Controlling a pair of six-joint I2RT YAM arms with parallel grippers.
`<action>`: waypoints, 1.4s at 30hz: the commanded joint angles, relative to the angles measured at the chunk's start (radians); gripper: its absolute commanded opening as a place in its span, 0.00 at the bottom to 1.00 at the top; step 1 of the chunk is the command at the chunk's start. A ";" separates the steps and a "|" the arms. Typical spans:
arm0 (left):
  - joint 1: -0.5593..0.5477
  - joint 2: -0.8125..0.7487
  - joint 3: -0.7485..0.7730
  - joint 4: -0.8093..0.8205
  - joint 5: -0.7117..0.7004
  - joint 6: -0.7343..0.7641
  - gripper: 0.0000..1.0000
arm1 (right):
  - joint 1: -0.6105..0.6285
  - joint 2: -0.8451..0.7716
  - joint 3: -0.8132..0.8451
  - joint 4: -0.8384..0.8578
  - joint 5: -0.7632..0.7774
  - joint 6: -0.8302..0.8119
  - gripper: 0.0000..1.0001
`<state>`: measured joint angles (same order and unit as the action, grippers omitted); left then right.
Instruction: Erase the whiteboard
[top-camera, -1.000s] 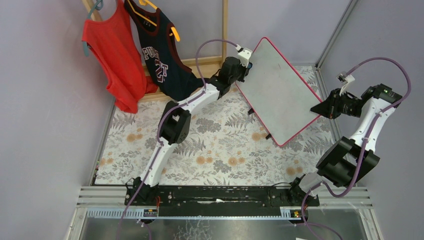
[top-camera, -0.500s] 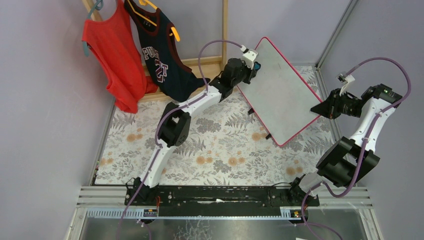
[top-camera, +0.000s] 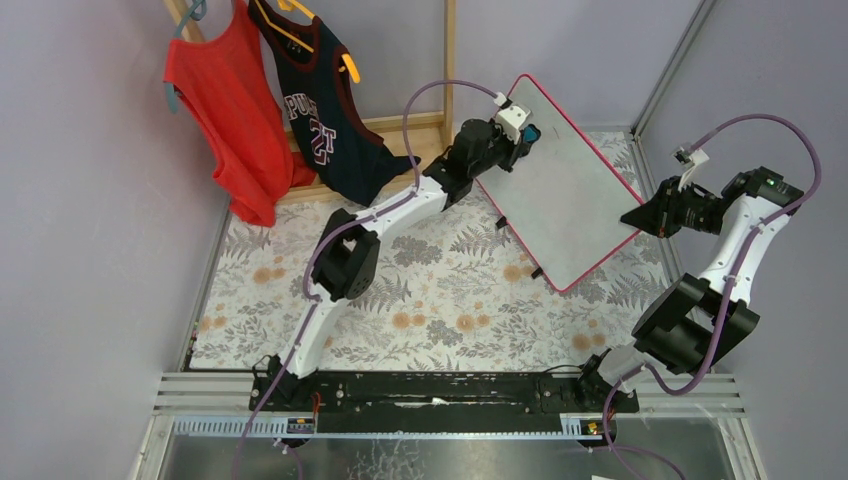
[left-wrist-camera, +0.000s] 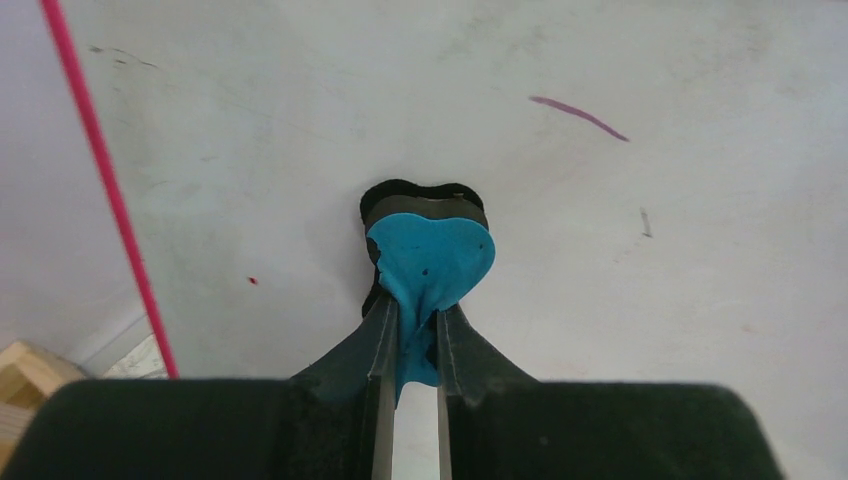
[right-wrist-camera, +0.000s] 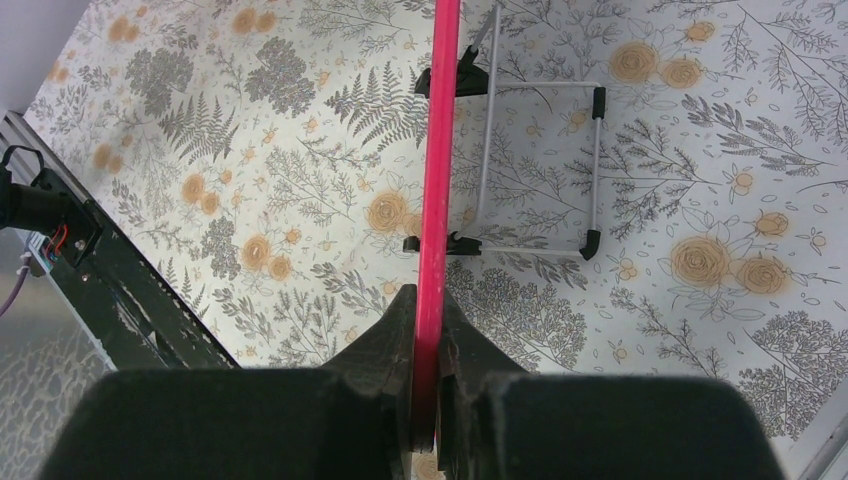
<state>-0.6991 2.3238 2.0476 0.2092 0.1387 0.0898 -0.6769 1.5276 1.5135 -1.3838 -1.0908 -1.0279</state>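
The whiteboard (top-camera: 560, 195) stands tilted over the far right part of the flowered tablecloth (top-camera: 430, 290), one corner rising toward the back wall and its pink-red frame running all round.

The right gripper (top-camera: 640, 215) is clamped on the board's right-hand edge. In the right wrist view its fingers (right-wrist-camera: 385, 345) pinch the frame (right-wrist-camera: 438, 150) edge-on, and the board's wire stand (right-wrist-camera: 596, 170) with black feet rests on the cloth just beyond.

The left gripper (top-camera: 522, 128) reaches to the board's upper left corner. It is closed on a blue eraser (left-wrist-camera: 430, 260), whose dark felt side lies pressed flat against the white surface (left-wrist-camera: 650, 300), about two eraser widths in from the frame on that side. A short purple-red stroke (left-wrist-camera: 580, 117) remains on the board up and to the right of the eraser, apart from it, with a few faint specks around.
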 joint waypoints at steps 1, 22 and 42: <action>0.057 0.020 0.046 0.050 -0.107 0.014 0.03 | 0.071 0.017 -0.070 -0.087 0.176 -0.122 0.00; 0.088 -0.001 -0.090 0.119 -0.054 0.003 0.04 | 0.076 0.027 -0.062 -0.086 0.167 -0.109 0.00; 0.050 0.063 0.113 0.027 -0.208 0.078 0.04 | 0.078 0.020 -0.068 -0.087 0.171 -0.111 0.00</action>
<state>-0.6659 2.3550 2.1204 0.2317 -0.0124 0.1448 -0.6636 1.5211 1.5139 -1.3766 -1.0901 -1.0267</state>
